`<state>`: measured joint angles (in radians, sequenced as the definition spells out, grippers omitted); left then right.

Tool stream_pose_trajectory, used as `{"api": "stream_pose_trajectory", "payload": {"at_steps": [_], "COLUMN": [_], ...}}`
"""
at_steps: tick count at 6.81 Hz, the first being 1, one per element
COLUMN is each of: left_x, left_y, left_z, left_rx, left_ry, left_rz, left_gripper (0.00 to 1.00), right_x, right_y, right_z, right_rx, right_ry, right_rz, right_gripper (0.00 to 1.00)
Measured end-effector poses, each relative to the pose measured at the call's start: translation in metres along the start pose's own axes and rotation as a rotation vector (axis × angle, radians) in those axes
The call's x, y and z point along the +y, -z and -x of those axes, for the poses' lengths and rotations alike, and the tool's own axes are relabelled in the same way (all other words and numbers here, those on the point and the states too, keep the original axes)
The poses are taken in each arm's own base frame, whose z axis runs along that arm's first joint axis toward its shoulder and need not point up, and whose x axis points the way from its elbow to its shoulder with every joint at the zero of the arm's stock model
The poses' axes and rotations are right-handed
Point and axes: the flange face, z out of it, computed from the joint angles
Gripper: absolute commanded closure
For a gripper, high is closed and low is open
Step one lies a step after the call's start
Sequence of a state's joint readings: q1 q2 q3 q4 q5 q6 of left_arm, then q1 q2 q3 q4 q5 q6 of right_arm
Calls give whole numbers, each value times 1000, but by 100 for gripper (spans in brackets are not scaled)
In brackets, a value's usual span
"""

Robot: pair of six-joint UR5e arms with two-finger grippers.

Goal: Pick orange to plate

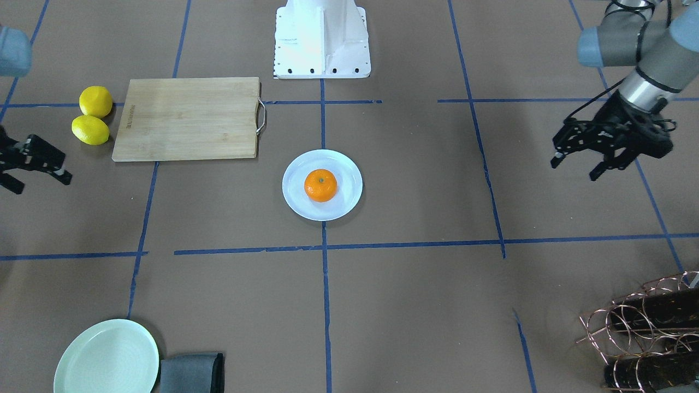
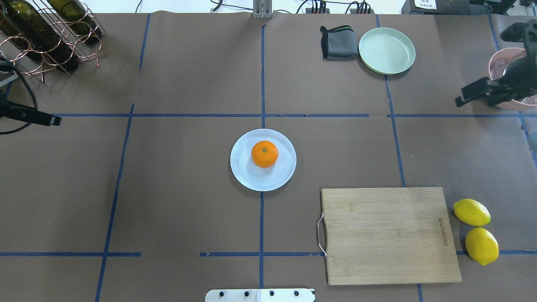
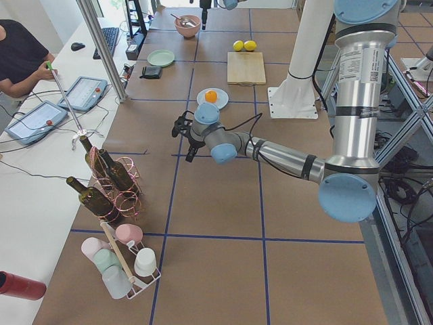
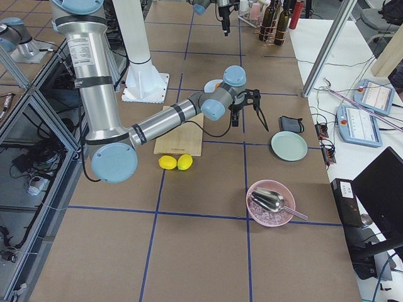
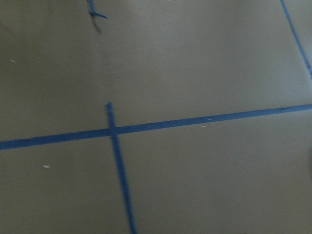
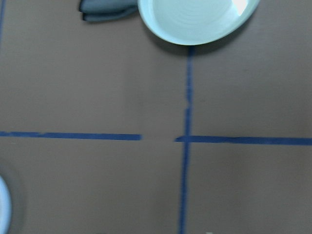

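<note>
Exterior front-facing: orange [image 1: 320,185] centred on plate [image 1: 295,200]; left gripper [image 1: 574,170] and right gripper [image 1: 41,184] spread, well apart, flanking.

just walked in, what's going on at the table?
The orange sits on the pale blue plate at mid-table. Nothing is holding it: the left gripper and the right gripper hang open and empty at opposite sides, well away from the plate. The placing looks done.
</note>
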<state>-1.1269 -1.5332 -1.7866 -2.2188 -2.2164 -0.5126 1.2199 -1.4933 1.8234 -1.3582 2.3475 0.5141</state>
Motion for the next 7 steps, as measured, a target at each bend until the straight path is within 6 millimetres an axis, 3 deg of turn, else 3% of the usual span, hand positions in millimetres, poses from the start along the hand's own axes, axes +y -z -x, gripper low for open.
{"api": "stream_pose_trajectory", "payload": {"at_steps": [1, 3, 4, 5, 7], "left_x": [9, 26, 33, 38, 42], "left_y": [28, 74, 89, 95, 97], "left_z": [58, 142, 168, 181, 186], "left_rx": [-10, -52, -65, -65, -62], "left_ry": [-35, -57, -39, -1, 74], "left_rz": [28, 100, 159, 211, 283], "left_gripper": [2, 0, 0, 0, 0], "right_x": [0, 6, 11, 15, 22], "right_y": [20, 48, 50, 50, 50], "right_z": [-54, -127, -147, -160, -170], "right_rx": [57, 97, 98, 96, 93], "right_ry": [62, 119, 120, 116, 104], "right_rz": [41, 106, 134, 165, 192], "right_gripper": [0, 0, 0, 0, 0]}}
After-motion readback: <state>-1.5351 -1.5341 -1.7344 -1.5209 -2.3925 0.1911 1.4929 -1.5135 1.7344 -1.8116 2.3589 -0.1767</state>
